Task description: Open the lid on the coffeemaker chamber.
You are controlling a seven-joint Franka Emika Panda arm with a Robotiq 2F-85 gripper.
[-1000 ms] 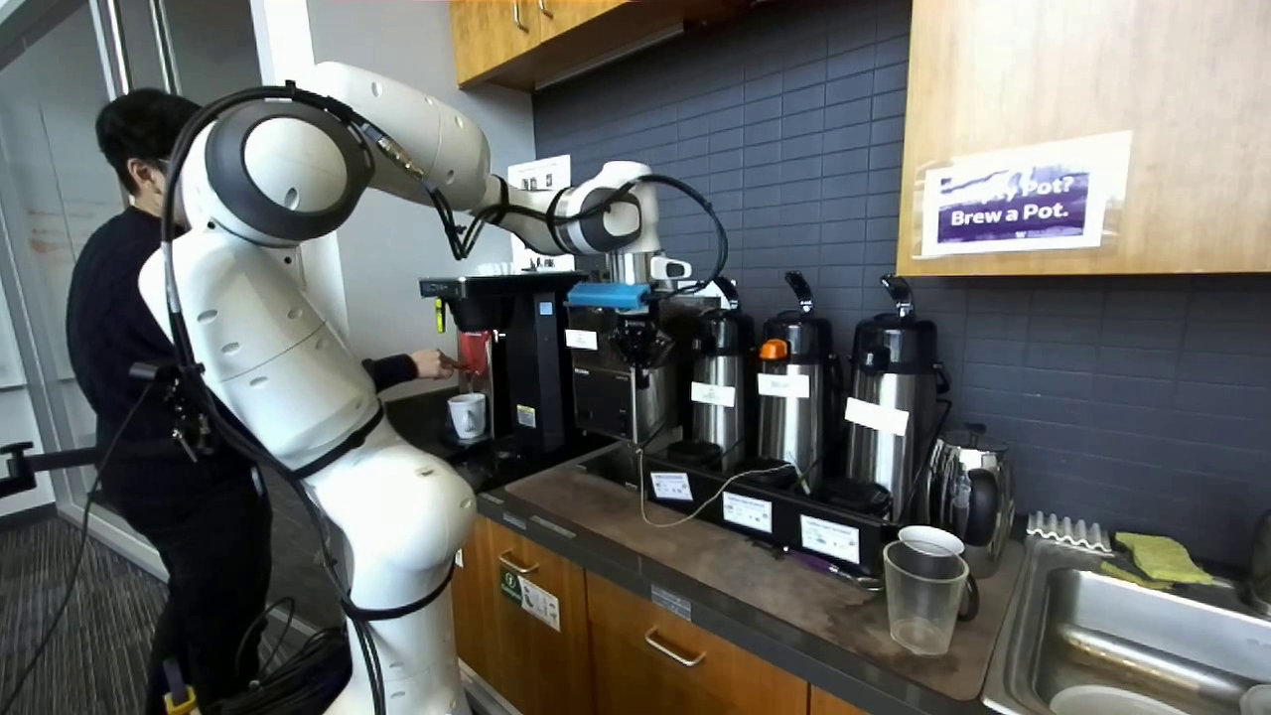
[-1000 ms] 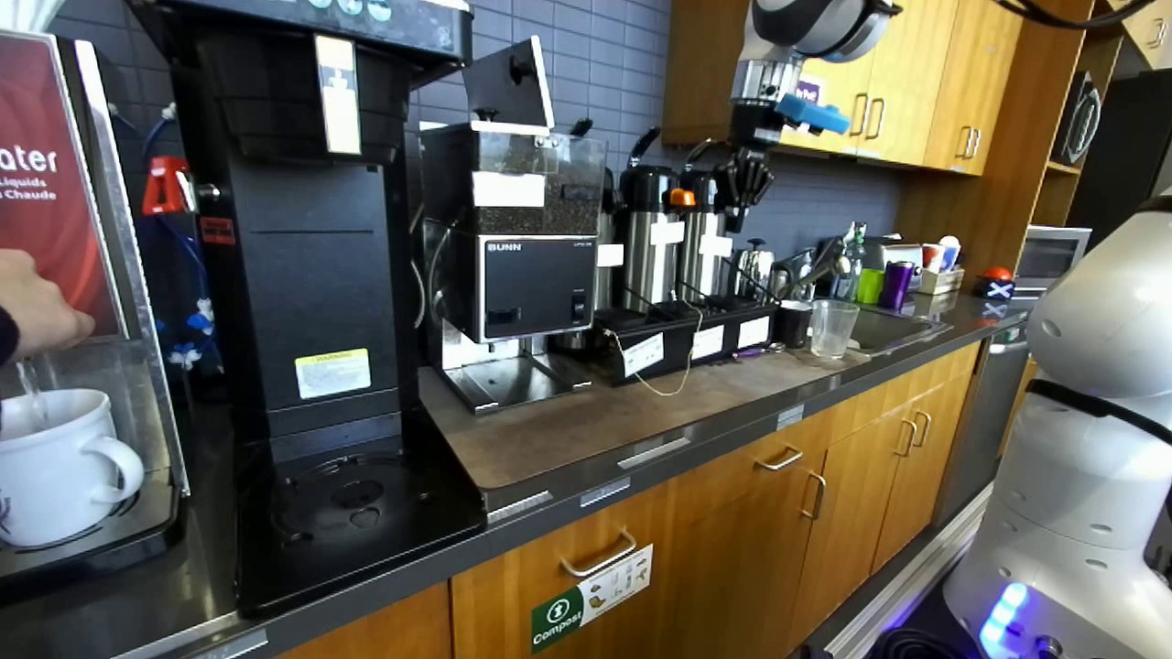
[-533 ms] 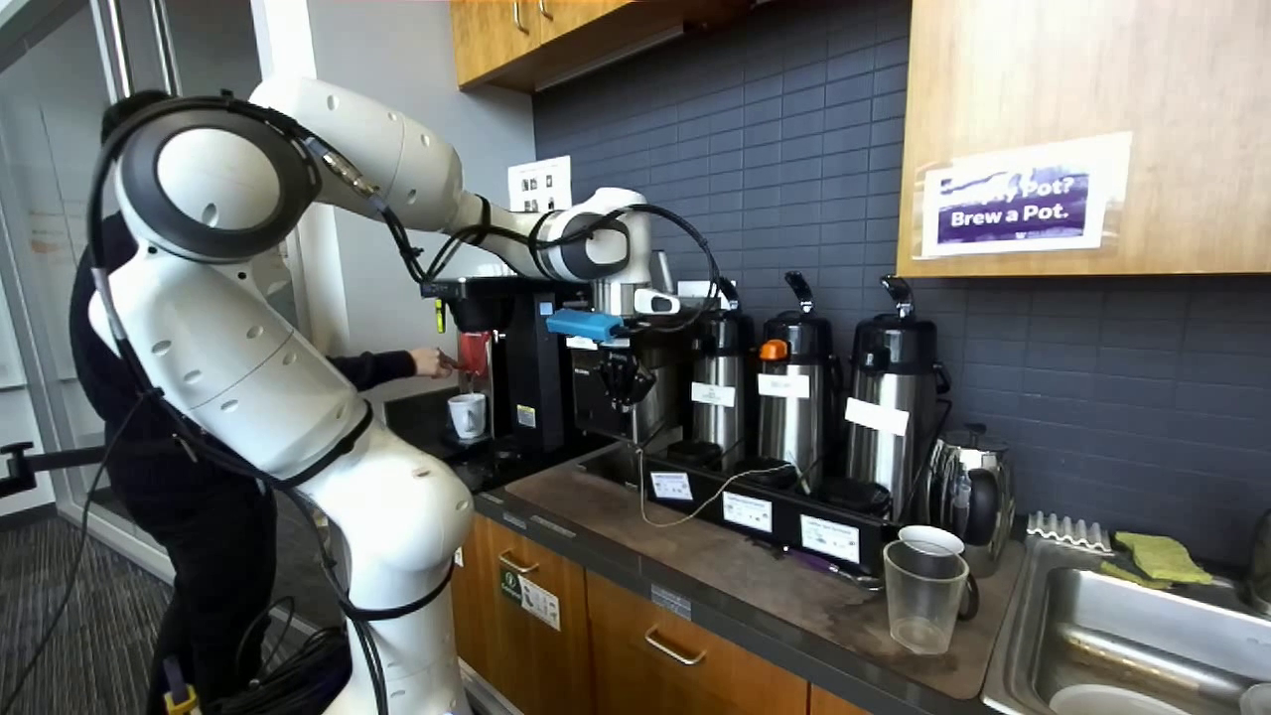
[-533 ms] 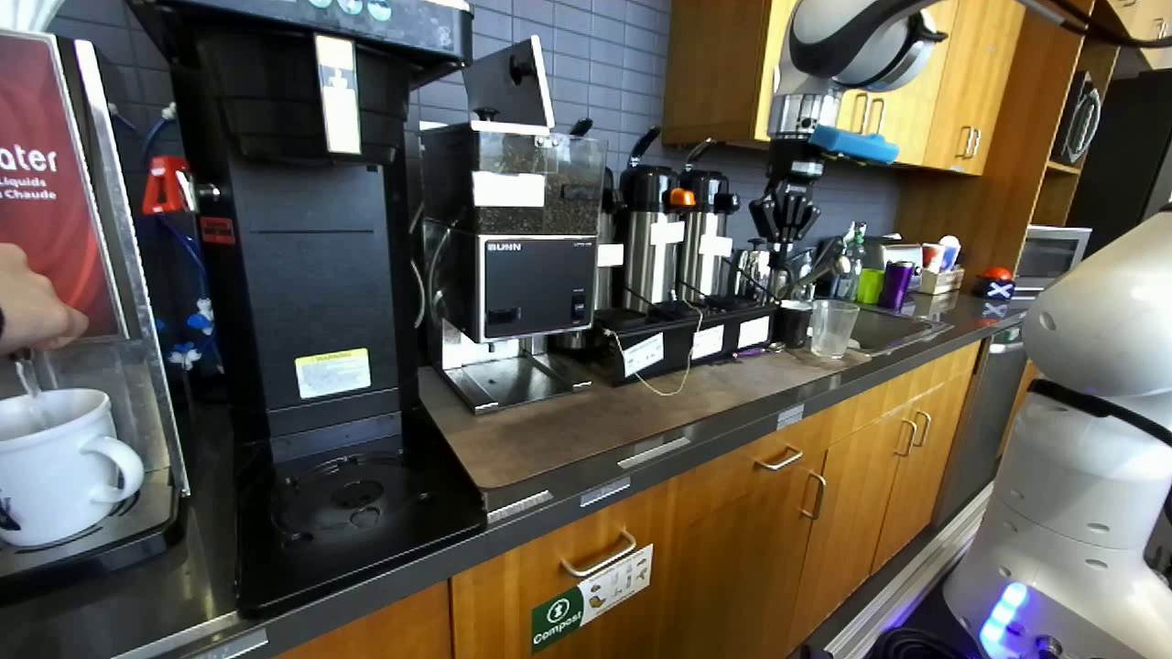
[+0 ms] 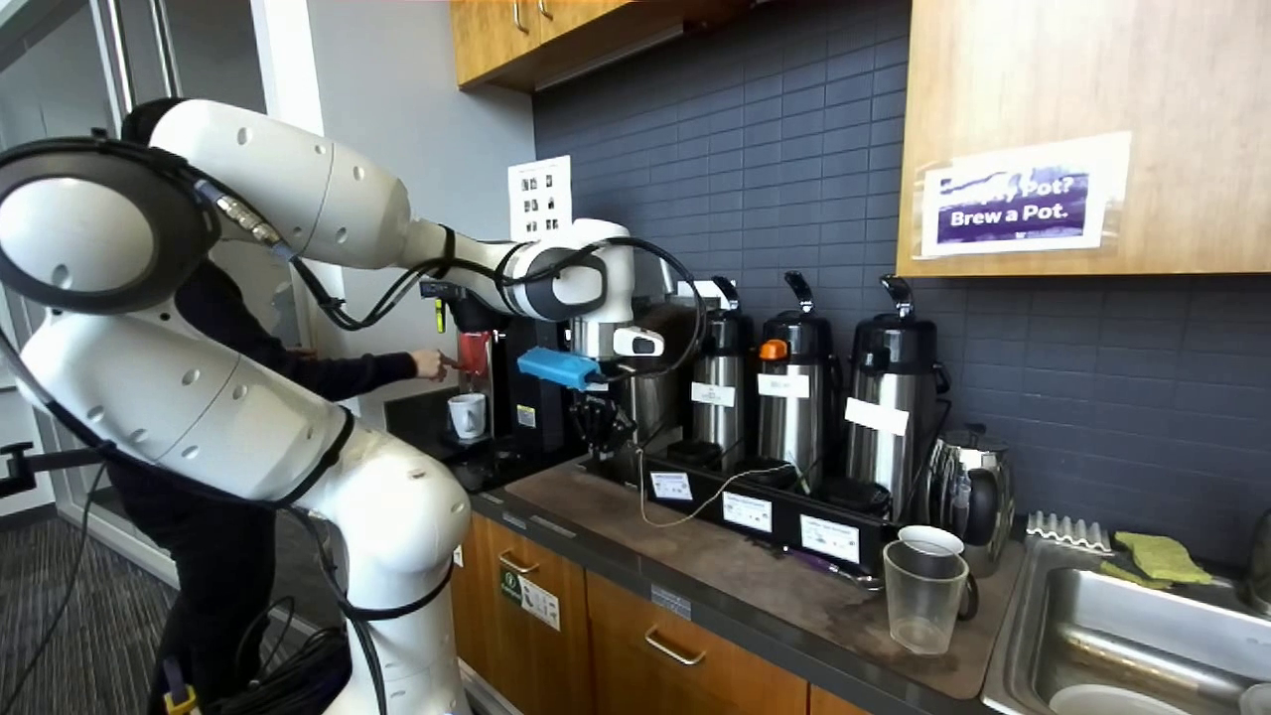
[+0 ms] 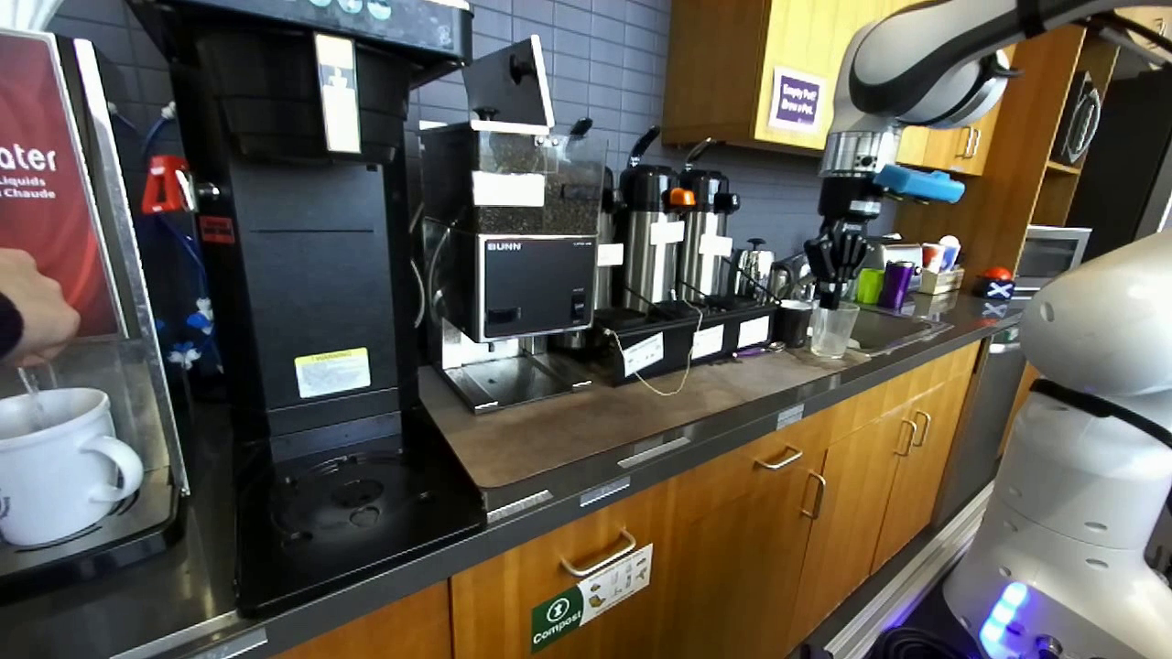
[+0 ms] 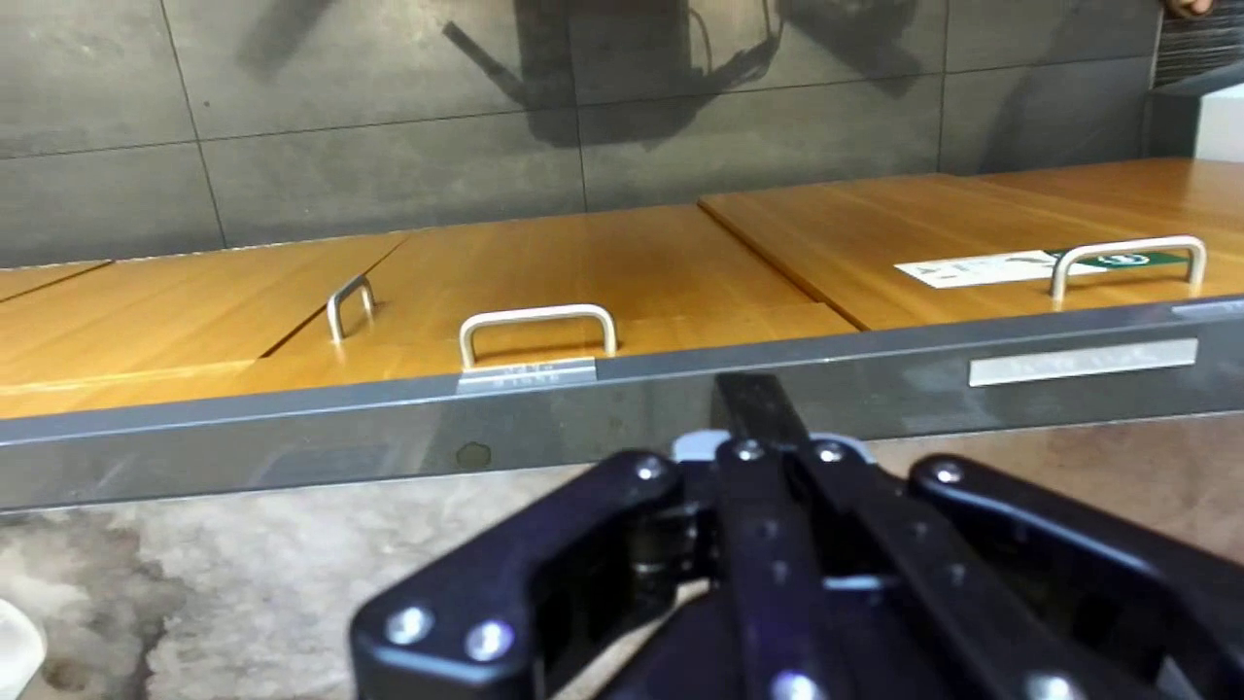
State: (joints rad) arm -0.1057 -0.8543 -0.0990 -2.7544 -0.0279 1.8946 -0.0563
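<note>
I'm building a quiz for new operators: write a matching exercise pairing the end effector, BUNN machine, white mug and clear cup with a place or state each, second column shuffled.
Column one:
1. end effector
2. BUNN machine
3. white mug
4. clear cup

Column two:
A. catching water
B. near the sink
C. has a lid tipped up
D. closed, pointing down

Pairs: 1-D; 2-C; 3-A; 4-B

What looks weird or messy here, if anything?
A lid on the BUNN machine stands tilted up instead of lying flat on top. Also, the counter mat looks blotchy in the wrist view, maybe stained.
</note>
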